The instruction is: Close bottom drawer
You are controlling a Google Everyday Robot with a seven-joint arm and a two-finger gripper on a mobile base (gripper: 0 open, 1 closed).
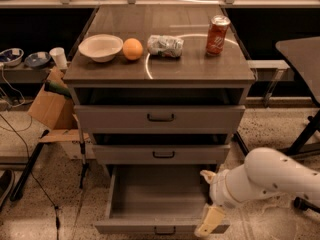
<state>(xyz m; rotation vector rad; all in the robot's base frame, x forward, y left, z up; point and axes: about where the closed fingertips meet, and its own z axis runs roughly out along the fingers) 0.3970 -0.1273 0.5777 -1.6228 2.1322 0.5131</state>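
Note:
The bottom drawer (150,199) of the grey cabinet is pulled far out, and its plain grey tray holds nothing. Its narrow front (130,227) runs along the lower edge of the view with a small dark bar handle (164,230). My gripper (210,221) hangs from the white arm (270,179) at the drawer's front right corner, its cream finger pointing down over the front panel. The middle drawer (162,154) and top drawer (160,118) above stand slightly out.
On the cabinet top (200,69) are a white bowl (100,46), an orange (132,48), a crumpled bag (165,45) and a red can (217,35). A cardboard box (50,106) and cables lie left. A dark table (305,54) and chair base stand right.

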